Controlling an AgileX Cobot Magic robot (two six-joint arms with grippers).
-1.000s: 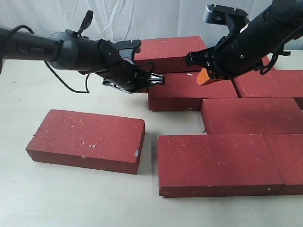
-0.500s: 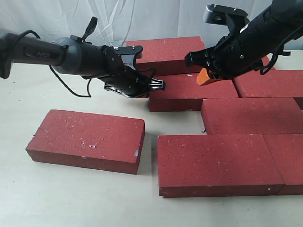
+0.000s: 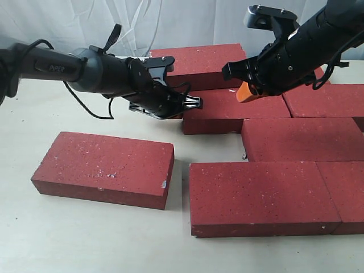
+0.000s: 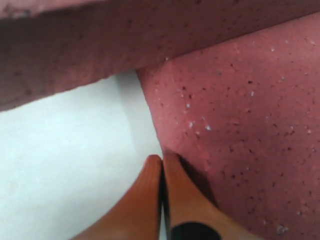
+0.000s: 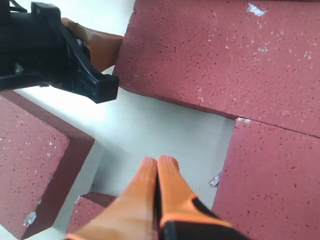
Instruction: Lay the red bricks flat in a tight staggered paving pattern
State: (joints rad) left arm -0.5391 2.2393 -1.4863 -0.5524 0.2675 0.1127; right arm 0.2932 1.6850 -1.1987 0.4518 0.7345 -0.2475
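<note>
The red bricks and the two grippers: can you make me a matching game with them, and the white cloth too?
Things:
1. left gripper
2. right gripper
3. lone brick
4. white cloth

Places or states:
A. hangs at the back
B. shut, tips against a brick
C. lies apart from the other bricks
D. shut, up over the bricks

Pairs: 1-B, 2-D, 3-C, 4-A

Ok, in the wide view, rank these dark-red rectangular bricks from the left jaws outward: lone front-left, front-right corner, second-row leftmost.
1. Second-row leftmost dark-red rectangular brick, at the jaws of the left gripper.
2. Lone front-left brick.
3. Front-right corner brick, farthest.
</note>
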